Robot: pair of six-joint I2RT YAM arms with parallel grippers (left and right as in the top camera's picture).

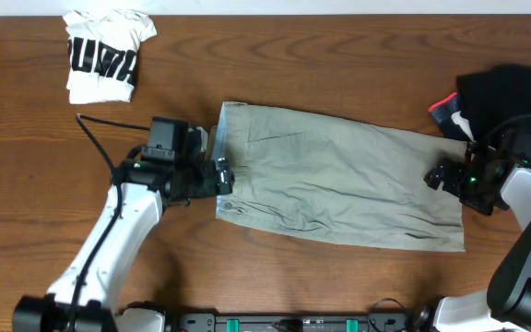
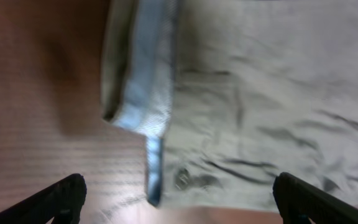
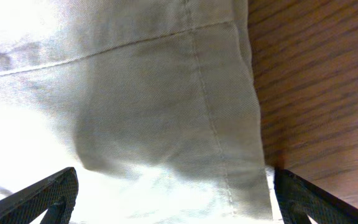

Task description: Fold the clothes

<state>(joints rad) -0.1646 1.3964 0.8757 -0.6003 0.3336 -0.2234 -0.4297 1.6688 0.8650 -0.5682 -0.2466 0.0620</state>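
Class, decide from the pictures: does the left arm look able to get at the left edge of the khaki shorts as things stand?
Probably yes. The left gripper hangs open right at the left edge of the shorts, and nothing lies on that edge or between them.

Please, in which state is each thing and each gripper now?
shorts: flat, wrinkled, left edge turned up.
white printed tee: folded, far left.
dark garment: bunched, right edge.
left gripper: open, at shorts' left end.
right gripper: open, at shorts' right end.
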